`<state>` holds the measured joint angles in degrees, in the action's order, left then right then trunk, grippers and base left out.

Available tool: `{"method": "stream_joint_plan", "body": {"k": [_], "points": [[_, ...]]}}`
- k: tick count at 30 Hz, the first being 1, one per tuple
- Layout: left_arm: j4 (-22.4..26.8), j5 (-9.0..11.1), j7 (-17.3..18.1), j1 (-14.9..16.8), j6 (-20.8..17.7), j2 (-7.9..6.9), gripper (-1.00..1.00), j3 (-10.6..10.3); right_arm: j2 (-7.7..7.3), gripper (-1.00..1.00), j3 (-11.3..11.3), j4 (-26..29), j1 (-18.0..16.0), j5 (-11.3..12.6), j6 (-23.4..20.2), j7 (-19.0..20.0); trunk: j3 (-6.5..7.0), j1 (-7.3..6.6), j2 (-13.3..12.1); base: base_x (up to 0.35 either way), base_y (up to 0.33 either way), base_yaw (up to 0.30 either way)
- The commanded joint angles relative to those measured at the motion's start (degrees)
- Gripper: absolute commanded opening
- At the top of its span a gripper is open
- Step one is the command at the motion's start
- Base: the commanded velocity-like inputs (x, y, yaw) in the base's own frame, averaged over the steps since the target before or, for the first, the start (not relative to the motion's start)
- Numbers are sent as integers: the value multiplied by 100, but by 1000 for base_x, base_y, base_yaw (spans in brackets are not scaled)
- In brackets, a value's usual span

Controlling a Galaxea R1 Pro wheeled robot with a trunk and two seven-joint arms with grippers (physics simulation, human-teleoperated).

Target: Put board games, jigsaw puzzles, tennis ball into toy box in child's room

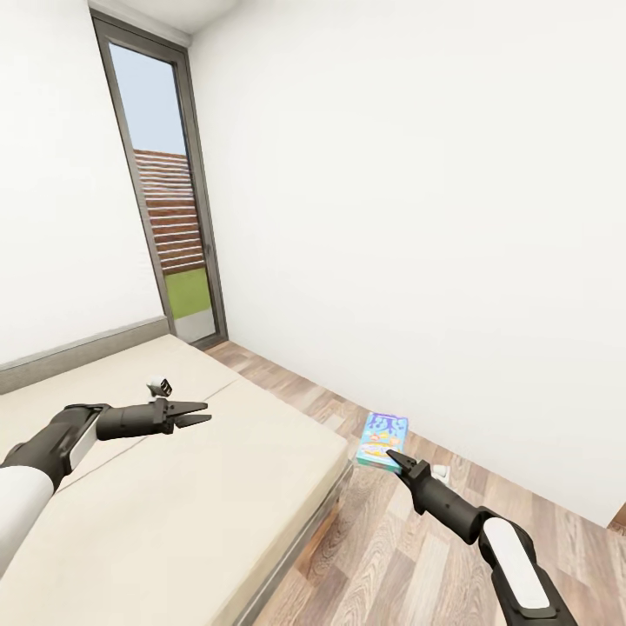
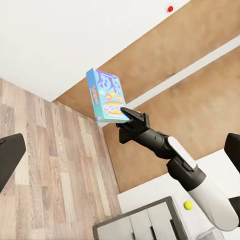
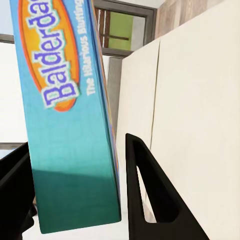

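Note:
A flat teal-blue board game box [image 1: 382, 437] hangs above the wood floor, just off the bed's far corner, with my right gripper [image 1: 393, 457] shut on its edge. The right wrist view has the box [image 3: 70, 125] upright between the two black fingers [image 3: 145, 190]. From the left wrist view the same box [image 2: 106, 95] sits at the tip of the right gripper [image 2: 125, 113]. My left gripper [image 1: 202, 413] hovers over the beige bed [image 1: 174, 504], open and holding nothing. A small yellow-green tennis ball [image 2: 188, 205] lies on a pale surface beyond the right arm.
A tall window [image 1: 169, 217] with a grey frame stands at the bed's head end. White walls close in behind and to the right. A strip of wood-plank floor [image 1: 391, 556] runs between the bed's grey frame and the wall.

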<state>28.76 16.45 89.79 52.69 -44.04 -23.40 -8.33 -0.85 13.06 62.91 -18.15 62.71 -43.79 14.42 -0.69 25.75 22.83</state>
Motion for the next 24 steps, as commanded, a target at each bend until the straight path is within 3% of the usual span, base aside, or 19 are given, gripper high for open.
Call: {"method": "stream_joint_plan", "body": {"k": [1, 24], "points": [[-2, 25, 21, 5, -61, -7, 100, -34, 0, -100, 12, -2, -4, -14, -32, 25, -7, 3, 8, 0, 0, 0], [-2, 28, 21, 5, -57, -6, 100, -34, 5, -100, 12, -261, -4, -13, 40, 25, -7, 3, 8, 0, 0, 0]]}}
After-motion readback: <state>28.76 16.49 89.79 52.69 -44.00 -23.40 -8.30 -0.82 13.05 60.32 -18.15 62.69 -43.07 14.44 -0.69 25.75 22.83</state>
